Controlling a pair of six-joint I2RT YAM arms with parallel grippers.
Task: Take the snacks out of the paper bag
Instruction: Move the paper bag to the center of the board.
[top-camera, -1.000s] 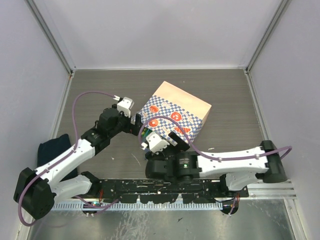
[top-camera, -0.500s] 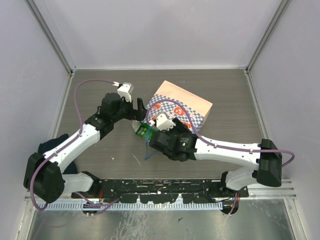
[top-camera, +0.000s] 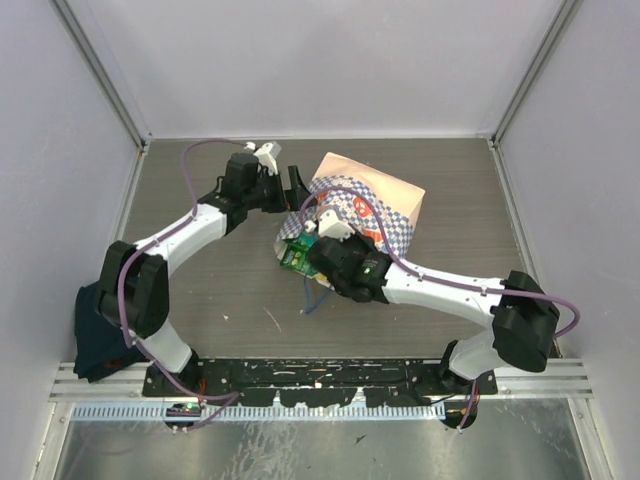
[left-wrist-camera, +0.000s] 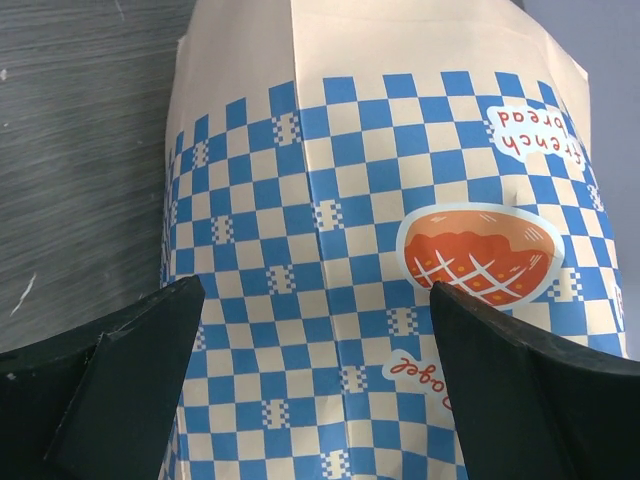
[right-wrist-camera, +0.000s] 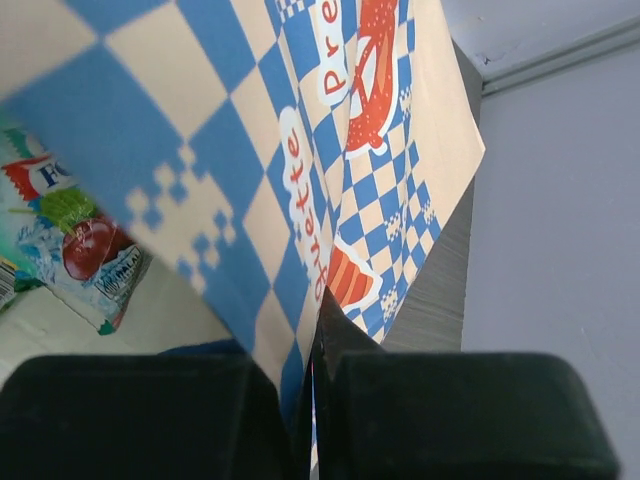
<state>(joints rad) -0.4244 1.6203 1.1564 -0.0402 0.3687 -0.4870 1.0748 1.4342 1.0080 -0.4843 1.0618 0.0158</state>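
The right end effector (right-wrist-camera: 312, 400) is seen closed, with a thin wall of the paper bag (right-wrist-camera: 380, 150) pinched between its two fingers at the rim of the mouth. Just to the left of the pinched wall and beneath it, inside the cream interior, one of the snacks (right-wrist-camera: 85, 250) is seen lying flat, a teal-and-green packet with a red fruit print; how many more lie behind it cannot be told. From above, a green packet is seen at the open mouth, right beside this end effector. The bag is laid on its side on the surface (left-wrist-camera: 80, 150), and its long axis is judged to run straight away from the right end effector, mouth nearest and tan base farthest. Beyond it, at the far side wall of the bag, the left end effector (left-wrist-camera: 315, 292) is held wide open, with the checkered wall lying ahead of its spread fingers and nothing gripped. The right arm is judged the nearer to the packets, but it is taken up with the wall; a reach by the free left end effector would have to be brought round to the mouth.
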